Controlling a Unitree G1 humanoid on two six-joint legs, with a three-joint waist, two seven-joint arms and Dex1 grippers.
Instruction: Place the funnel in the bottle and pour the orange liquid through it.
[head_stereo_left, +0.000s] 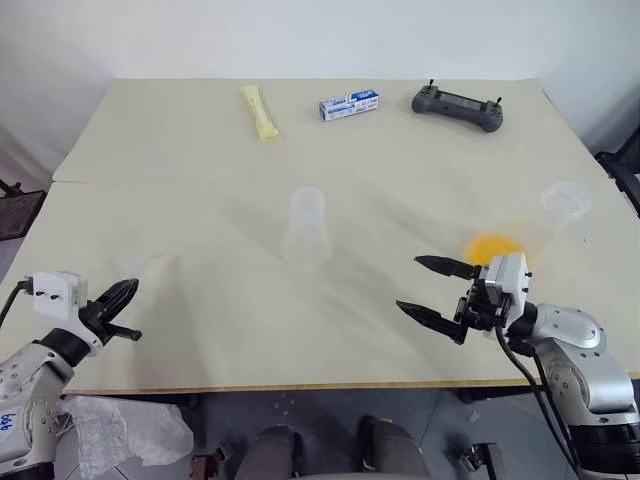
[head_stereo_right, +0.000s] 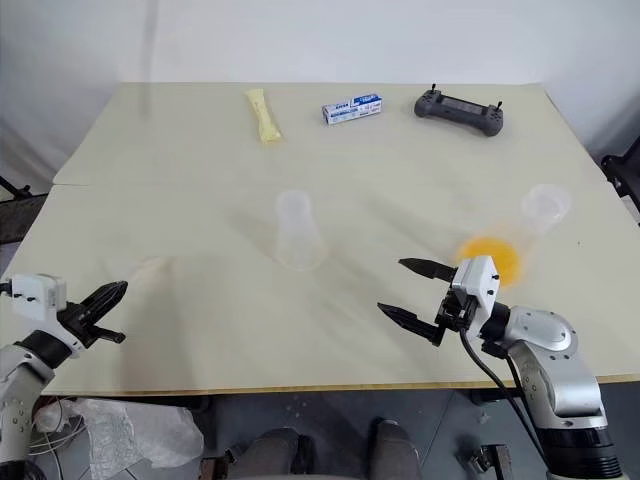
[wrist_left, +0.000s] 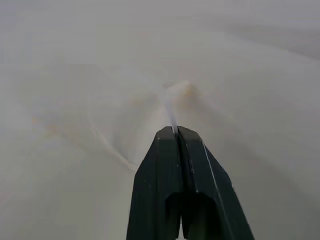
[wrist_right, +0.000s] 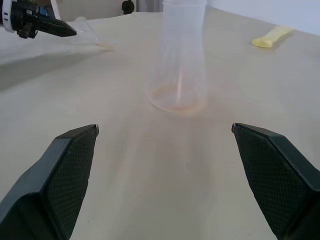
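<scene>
The clear bottle (head_stereo_left: 305, 230) stands upright at the middle of the table, also seen as the bottle (wrist_right: 178, 60) straight ahead of my right gripper. The see-through funnel (wrist_right: 88, 31) lies low over the table at the left, its thin stem (wrist_left: 179, 91) pointing away from my left gripper (head_stereo_left: 130, 292). That gripper is shut on the funnel's rim. The orange liquid (head_stereo_left: 493, 248) sits in the base of a clear wide-rimmed flask (head_stereo_left: 565, 200) at the right. My right gripper (head_stereo_left: 408, 284) hangs open just left of it, holding nothing.
At the table's far edge lie a pale yellow packet (head_stereo_left: 262, 110), a small blue and white box (head_stereo_left: 349, 105) and a black controller (head_stereo_left: 457, 105). A seam (head_stereo_left: 200, 182) crosses the tabletop. Crumpled clear plastic (head_stereo_left: 125, 430) sits below the front left edge.
</scene>
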